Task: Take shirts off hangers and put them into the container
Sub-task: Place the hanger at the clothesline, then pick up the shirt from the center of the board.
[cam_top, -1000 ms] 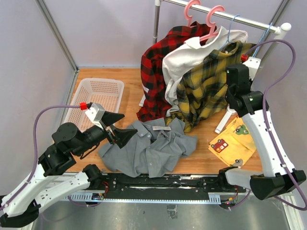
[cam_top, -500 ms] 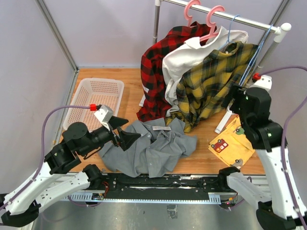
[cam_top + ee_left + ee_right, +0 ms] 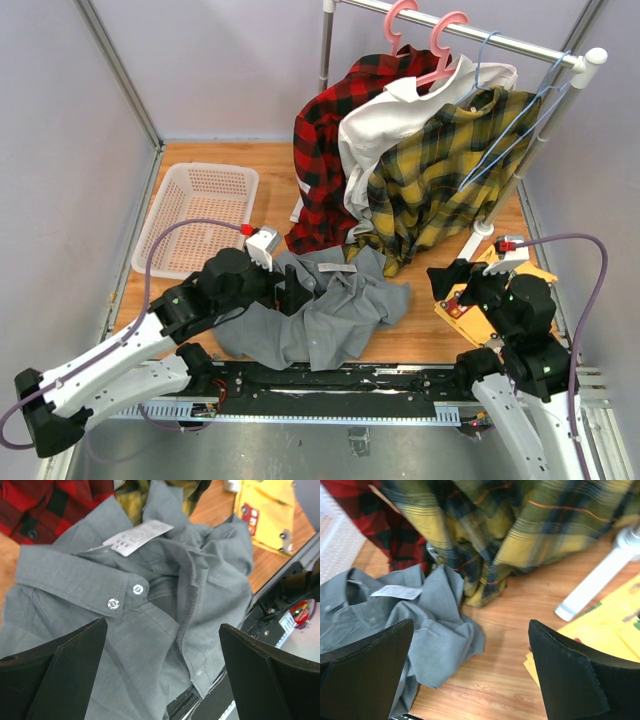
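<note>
- grey shirt (image 3: 320, 315): off its hanger, crumpled collar-up on the tabletop (image 3: 425, 335) just ahead of the arm bases. collar band, two buttons and white neck label (image 3: 137, 537) plain in the left wrist view.
- left claw (image 3: 162, 626): spread wide, empty, poised well above the collar and placket, one finger to either side.
- right claw (image 3: 471, 622): likewise spread wide and empty, high over bare wood between the grey shirt's edge and the yellow cloth (image 3: 615, 625) (no shirt; to be left alone).
- container (image 3: 210, 168): at the far left of the tabletop, near the grey shirt, nothing in it.
- red-and-black plaid shirt (image 3: 325, 150), white shirt (image 3: 375, 130) and yellow-and-green plaid shirt (image 3: 430, 180): bunched together under the rail (image 3: 520, 42), lower edges reaching the tabletop. pink hangers (image 3: 445, 40) hooked above them, a thin blue hanger (image 3: 520, 130) bare at the right.
- handling, as judged: light, limp, no stiffness to speak of, not slippery, nothing fragile bar the buttons. certain to drape and trail once lifted.
- where to take hold, as judged: the doubled collar band, or the thick folds beside it, for a pinch with bulk in it. a single flat layer likely to slide out. sleeves likely to catch on the container rim, hence a high lift before lowering in.
</note>
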You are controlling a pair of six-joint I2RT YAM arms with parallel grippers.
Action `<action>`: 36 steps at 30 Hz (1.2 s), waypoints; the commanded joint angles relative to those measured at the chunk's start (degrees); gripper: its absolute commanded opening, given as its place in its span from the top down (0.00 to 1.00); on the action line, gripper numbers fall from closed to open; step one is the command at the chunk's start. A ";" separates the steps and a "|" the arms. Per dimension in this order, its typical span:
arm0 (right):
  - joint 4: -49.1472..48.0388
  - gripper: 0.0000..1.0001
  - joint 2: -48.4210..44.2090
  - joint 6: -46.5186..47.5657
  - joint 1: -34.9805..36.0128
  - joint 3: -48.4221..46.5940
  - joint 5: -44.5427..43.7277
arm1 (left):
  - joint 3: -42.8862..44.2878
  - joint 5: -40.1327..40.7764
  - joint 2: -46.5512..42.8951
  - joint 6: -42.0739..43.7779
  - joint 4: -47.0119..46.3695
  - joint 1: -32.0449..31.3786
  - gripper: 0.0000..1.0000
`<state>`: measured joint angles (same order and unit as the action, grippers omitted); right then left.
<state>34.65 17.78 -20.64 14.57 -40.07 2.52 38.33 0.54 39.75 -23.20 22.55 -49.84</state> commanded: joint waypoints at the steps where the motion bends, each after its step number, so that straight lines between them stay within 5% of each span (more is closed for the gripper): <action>1: -8.80 0.02 -3.79 5.97 -0.84 1.56 11.98 | 0.85 2.38 6.15 -5.13 -0.61 -0.46 0.00; 8: -9.19 0.02 -0.85 7.76 -0.81 4.34 20.27 | 3.74 5.47 7.82 -6.55 -0.26 -5.83 0.00; 18: -12.75 0.02 -3.75 8.32 -0.83 7.76 20.65 | 4.57 22.67 18.21 -17.72 7.41 -15.65 0.00; 29: -11.66 0.02 1.56 7.42 -0.81 7.80 16.36 | -8.44 23.35 31.27 -21.08 -18.32 -15.57 0.00; 36: -11.39 0.02 4.70 7.26 -0.85 7.84 14.97 | -11.12 23.93 44.77 -25.66 -20.90 -15.68 0.05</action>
<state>24.32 21.76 -13.41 14.57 -32.69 19.40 29.69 24.34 76.97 -44.69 3.03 -65.45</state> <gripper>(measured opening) 0.984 0.994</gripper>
